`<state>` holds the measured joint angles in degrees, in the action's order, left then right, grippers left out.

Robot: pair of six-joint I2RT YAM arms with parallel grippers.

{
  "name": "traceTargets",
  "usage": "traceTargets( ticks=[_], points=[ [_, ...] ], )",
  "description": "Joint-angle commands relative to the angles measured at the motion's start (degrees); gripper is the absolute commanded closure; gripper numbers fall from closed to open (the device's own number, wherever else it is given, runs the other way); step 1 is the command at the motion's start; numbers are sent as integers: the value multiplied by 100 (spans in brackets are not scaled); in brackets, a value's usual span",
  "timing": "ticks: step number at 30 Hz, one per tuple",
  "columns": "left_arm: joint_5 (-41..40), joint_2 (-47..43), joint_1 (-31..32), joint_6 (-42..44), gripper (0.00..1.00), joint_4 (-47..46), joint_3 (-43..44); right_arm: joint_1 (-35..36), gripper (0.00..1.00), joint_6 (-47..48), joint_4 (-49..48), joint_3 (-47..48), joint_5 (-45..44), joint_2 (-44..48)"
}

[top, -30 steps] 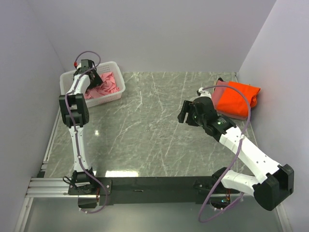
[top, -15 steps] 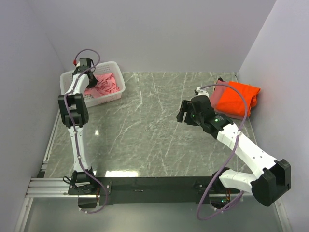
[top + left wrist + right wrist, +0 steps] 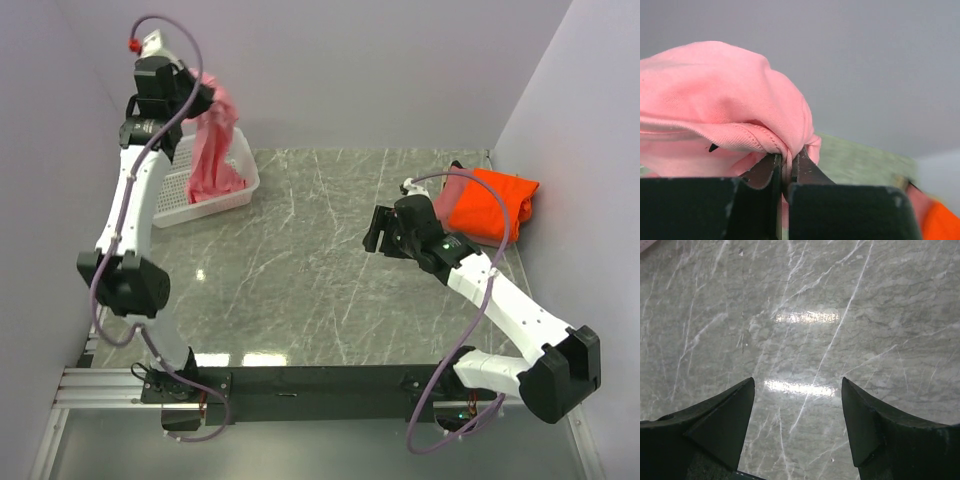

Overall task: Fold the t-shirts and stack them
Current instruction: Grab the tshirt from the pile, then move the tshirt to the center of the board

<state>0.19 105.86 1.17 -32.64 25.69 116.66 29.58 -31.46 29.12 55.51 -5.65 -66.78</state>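
A pink t-shirt hangs in the air above the white basket at the back left, its lower end still reaching into the basket. My left gripper is raised high and shut on a fold of it; in the left wrist view the cloth is pinched between the shut fingers of the left gripper. A folded bright orange t-shirt lies at the back right, with a dusty rose edge showing at its left side. My right gripper hovers open over bare table, the right gripper holding nothing.
The basket stands against the left wall near the back corner. Walls close the table on the left, back and right. The marble tabletop stretches between the basket and the orange t-shirt. The arm bases sit on the black rail at the near edge.
My left gripper has shut on the pink t-shirt in the basket and risen high, pulling the cloth up. The right arm has barely moved.
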Motion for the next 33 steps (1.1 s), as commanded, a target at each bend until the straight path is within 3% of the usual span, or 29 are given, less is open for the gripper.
traceTargets(
  ticks=[1, 6, 16, 19, 20, 22, 25, 26, 28, 29, 32, 33],
  points=[
    [526, -680, 699, -102, 100, -214, 23, -32, 24, 0, -179, 101, -6, 270],
    [780, -1839, 1315, -364, 100, -327, -520, -40, 24, -18, -100, -92, -190, 683],
    [1712, -3729, 1412, -1050, 100, -398, -1189, -40, 24, -290, 102, -488, -411, 1264],
    [2090, -4238, 1412, -1419, 100, -564, -1811, -40, 24, -387, 32, -629, -340, 1282],
    [2091, -4415, 1412, -1542, 100, -583, -2397, -32, 23, -404, -20, -681, -279, 1265],
    [1699, -4958, 1412, -1648, 100, -487, -3111, -32, 24, -431, -47, -699, -235, 1194],
    [917, -5556, 1412, -1762, 77, -110, -4596, 65, 24, -422, -152, -752, -77, 1063],
    [556, -5655, 1412, -1911, 64, 370, -5209, 126, 24, -413, -179, -769, -59, 1027],
    [-469, -5813, 1412, -2114, 51, 961, -5722, 345, 25, -361, -214, -796, -41, 887],
    [-771, -5840, 1412, -2228, 35, 1251, -6177, 425, 25, -361, -205, -830, -41, 825],
    [-1406, -5946, 1412, -2360, 6, 1780, -6777, 697, 27, -396, -214, -892, 116, 544],
    [-1425, -5972, 1412, -2300, 2, 1816, -6840, 794, 28, -413, -205, -901, 265, 396]
  ],
)
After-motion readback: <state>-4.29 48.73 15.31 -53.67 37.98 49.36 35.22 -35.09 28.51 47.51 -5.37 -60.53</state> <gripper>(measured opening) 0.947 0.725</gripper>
